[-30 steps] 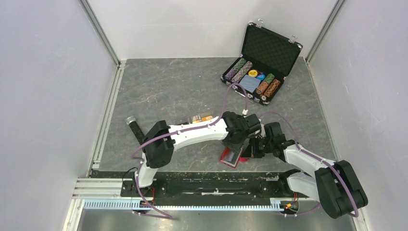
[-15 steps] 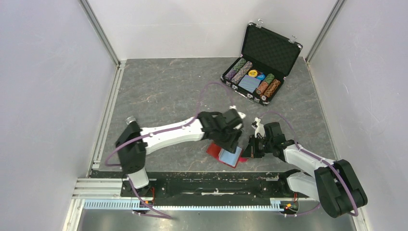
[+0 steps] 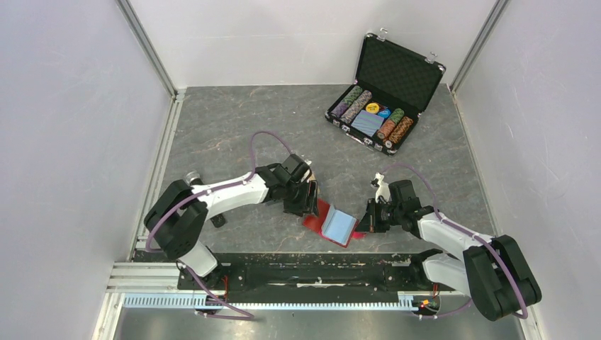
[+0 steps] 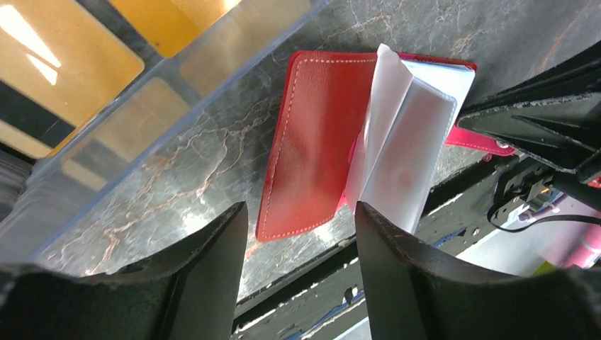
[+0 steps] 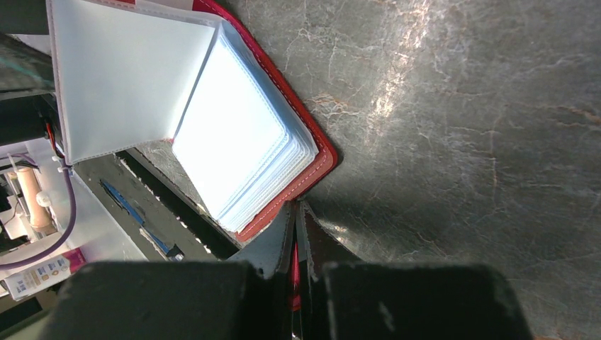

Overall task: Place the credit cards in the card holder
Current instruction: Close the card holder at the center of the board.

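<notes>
– What does the wallet (image 3: 339,224) look like?
– Red, with pale stitching. It lies open, one cover flat on the table (image 3: 248,127), and a stack of pale blue-white sleeves fans up from the spine.
– Where is it?
– Near the front edge, between the arms. The right gripper (image 3: 366,221) has its fingers pinched together on the wallet's red tab. The left gripper (image 3: 310,202), fingers apart and holding nothing, hangs just left of it.
– Which way does it run?
– Opened out left to right, slightly skewed to the table edge.
– The cards (image 4: 64,64)?
– Gold and orange, in a clear tray (image 4: 163,85) near the red cover.
</notes>
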`<state>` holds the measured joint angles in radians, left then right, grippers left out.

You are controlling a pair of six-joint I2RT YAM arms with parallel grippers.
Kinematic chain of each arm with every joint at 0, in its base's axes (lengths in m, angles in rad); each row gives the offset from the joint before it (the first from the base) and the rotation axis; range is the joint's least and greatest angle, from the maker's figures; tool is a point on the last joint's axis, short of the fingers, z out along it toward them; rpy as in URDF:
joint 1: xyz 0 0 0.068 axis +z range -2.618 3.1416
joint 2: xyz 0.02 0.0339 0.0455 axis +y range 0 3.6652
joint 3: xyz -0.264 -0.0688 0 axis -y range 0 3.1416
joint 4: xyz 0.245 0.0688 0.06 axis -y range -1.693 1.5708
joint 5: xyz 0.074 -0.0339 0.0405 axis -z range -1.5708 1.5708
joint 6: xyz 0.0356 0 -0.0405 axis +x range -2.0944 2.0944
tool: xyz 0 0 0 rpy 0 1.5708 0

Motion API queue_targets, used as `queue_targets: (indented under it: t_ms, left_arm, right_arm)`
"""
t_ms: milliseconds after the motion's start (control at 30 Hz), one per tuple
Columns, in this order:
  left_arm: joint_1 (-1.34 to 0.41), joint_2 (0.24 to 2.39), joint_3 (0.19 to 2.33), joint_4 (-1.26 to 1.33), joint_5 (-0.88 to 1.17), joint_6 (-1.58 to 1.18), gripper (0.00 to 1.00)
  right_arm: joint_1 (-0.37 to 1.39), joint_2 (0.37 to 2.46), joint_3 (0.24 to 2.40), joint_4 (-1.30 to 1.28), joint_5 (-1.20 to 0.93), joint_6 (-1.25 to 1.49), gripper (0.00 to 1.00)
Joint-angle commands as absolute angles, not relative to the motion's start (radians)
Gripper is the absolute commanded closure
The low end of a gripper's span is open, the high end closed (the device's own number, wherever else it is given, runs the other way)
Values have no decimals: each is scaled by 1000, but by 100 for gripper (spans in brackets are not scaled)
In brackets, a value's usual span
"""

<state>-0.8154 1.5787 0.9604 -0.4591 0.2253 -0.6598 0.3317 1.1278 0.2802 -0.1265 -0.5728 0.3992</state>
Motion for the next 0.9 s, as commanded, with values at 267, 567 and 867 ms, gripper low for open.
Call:
queue_targets:
  t_ms: [267, 567, 867]
  left_arm:
    - [-841, 1704, 977, -308, 244, -718, 37]
    - [-872, 1602, 966, -223, 343, -778, 45]
    - [-969, 1674, 1041, -155, 457, -806, 44]
  right_arm:
    - [335, 1120, 242, -162, -515, 364, 99]
    - [336, 1121, 245, -160, -516, 367, 99]
    - [335, 1129, 242, -135, -538, 393, 99]
